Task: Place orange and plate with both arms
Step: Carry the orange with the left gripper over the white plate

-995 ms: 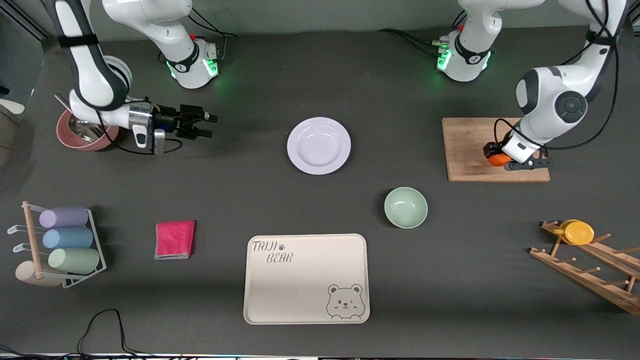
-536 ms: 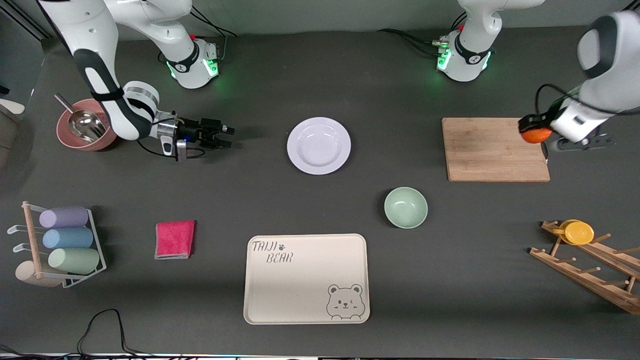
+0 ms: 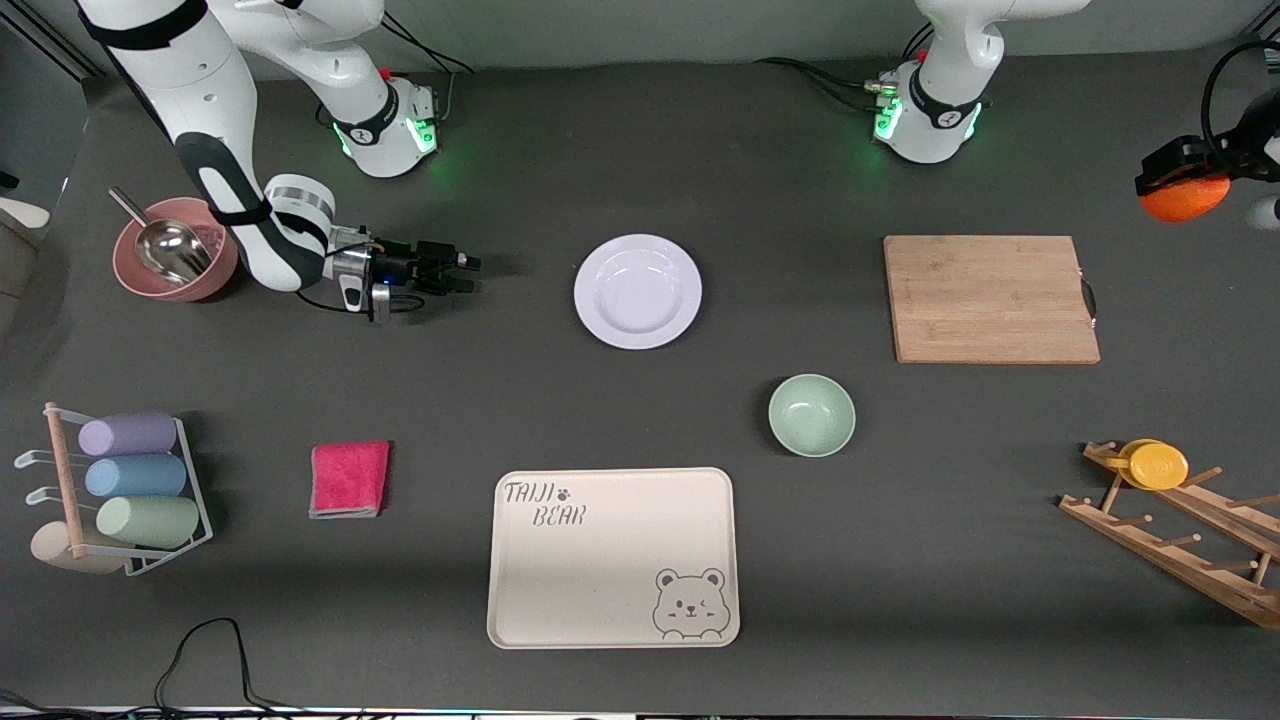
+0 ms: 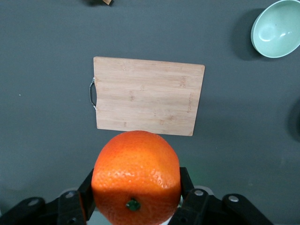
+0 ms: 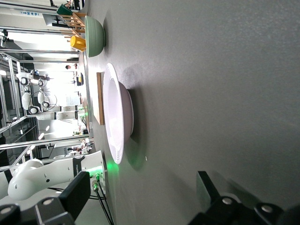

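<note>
Orange lifted, plate waiting on the worktop

The left gripper (image 4: 136,211) grips the orange (image 4: 136,180) high over the worktop (image 3: 640,150); the right gripper (image 3: 462,272), fingers parted, sits low beside the plate (image 3: 637,291).

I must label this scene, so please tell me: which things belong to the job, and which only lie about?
Job:
- orange, held by the left gripper
- plate
- right gripper, fingers open, beside the plate

Lying about:
- cutting board
- green bowl
- bear tray
- pink cloth
</note>
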